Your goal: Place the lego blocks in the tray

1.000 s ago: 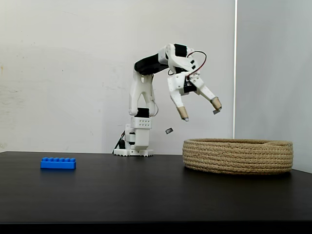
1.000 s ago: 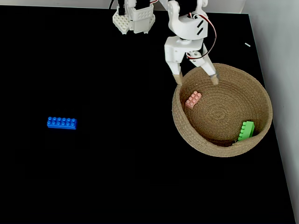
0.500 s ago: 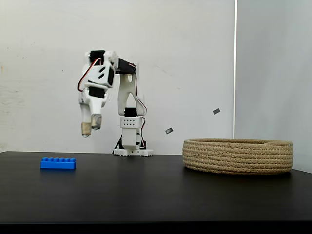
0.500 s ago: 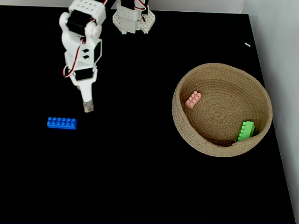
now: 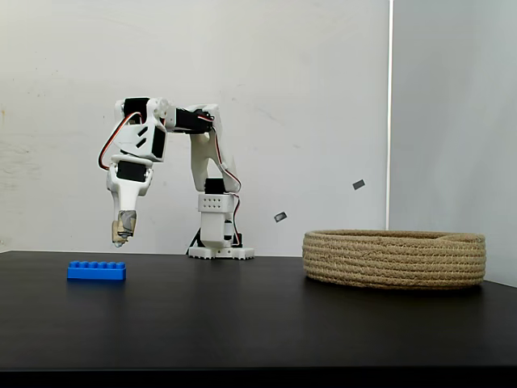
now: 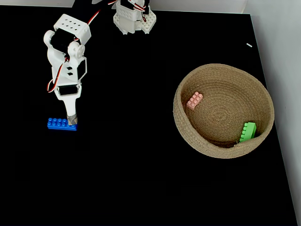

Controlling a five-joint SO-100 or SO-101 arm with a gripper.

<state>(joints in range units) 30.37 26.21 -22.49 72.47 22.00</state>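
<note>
The counter (image 6: 141, 179) is flat matte black, w/ a plain white wall behind it. On it, toward the right in both fixed views, sits the tray (image 6: 181, 127) (image 5: 394, 259): a wide, shallow round basket of coiled tan rope, rough and ribbed, w/ low walls. The white plastic arm (image 5: 202, 162), w/ black servos and red wires, stands at the back.

What's changed: a sec ago the arm was over the tray w/ its fingers wide apart; half a sec ago it had swung across to the left of the side-on view; now it has dropped lower, and the pincer (image 5: 121, 234) (image 6: 72, 118) hangs just above the right end of the blue brick (image 5: 96, 271) (image 6: 61, 124), not touching it as far as the side-on view shows. The fingers are spread apart, tips tan-padded, pinching nothing.

My read: drop-off of the last piece is done and the arm is lining up for the final pick. The fingers are already spread for closing on the brick.

Smaller things: the blue brick is long, narrow and studded, glossy plastic, lying flat on the counter well apart from the tray. Inside the tray, the green brick (image 6: 247, 131) leans against the near-right wall, and the orange-pink brick (image 6: 194, 100), the smallest, lies by the left wall. So 2 of 3 are in, 1 to go.
</note>
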